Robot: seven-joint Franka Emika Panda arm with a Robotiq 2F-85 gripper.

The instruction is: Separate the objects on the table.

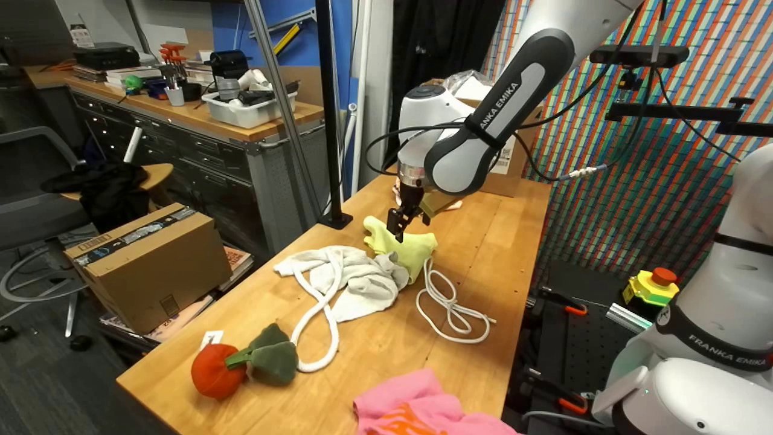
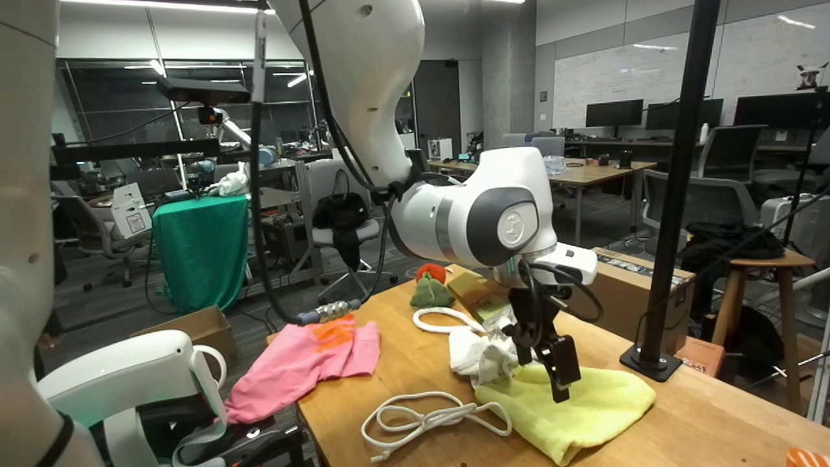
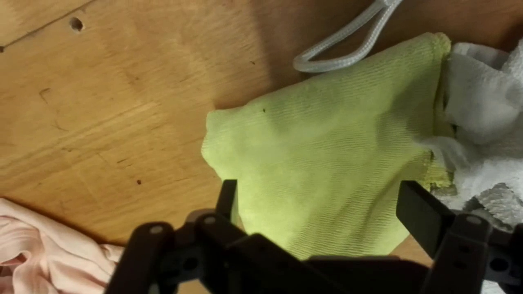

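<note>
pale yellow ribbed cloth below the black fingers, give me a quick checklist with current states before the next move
1. Black robot fingers open: ok, spread wide apart.
2. Nothing held: ok, no item is gripped.
3. Fingers low enough to grasp: cannot tell; they stand over the pale yellow ribbed cloth, contact unclear.
4. Yellow cloth free of the crumpled white rag: not ok, a fold overlaps its edge in the wrist view.
5. Yellow cloth free of the thin white looped rope: cannot tell, the rope lies right at its edge.
6. Yellow cloth apart from the bright pink cloth with orange print: ok, light-wood tabletop shows between.
</note>
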